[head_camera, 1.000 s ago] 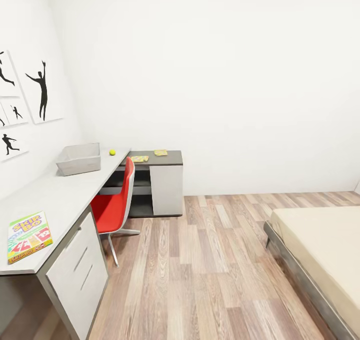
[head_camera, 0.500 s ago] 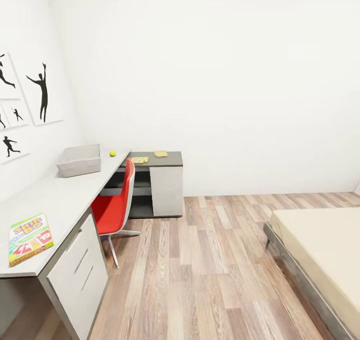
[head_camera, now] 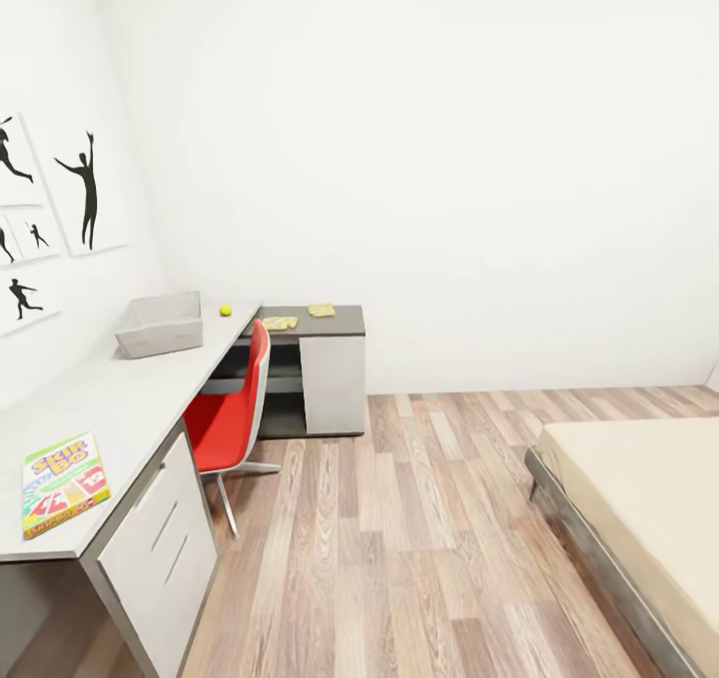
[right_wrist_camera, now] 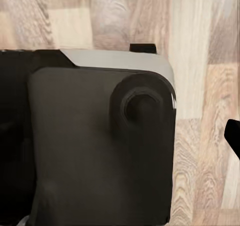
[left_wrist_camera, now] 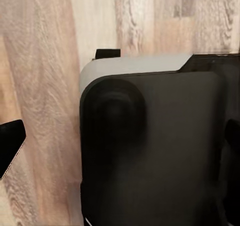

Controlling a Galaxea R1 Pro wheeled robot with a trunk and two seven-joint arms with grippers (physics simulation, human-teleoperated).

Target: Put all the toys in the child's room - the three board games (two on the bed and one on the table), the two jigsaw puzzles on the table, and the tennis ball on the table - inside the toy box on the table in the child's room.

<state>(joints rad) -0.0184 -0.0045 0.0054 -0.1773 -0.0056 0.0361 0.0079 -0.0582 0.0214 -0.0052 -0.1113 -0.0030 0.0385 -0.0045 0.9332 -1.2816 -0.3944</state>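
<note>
Head view of the child's room: on the white bench (head_camera: 120, 398), the Skip-Bo box (head_camera: 64, 469) lies at the near end; toy box (head_camera: 160, 324) and ball (head_camera: 226, 310) at the far end; two jigsaws (head_camera: 280, 323) (head_camera: 322, 310) on the dark corner section. Bed (head_camera: 649, 498) at right. Wrist views show the robot's dark base (left_wrist_camera: 155, 151) over plank floor (left_wrist_camera: 45, 76); whether either end effector is apart or together cannot be told, nor where it lies relative to the toys.
</note>
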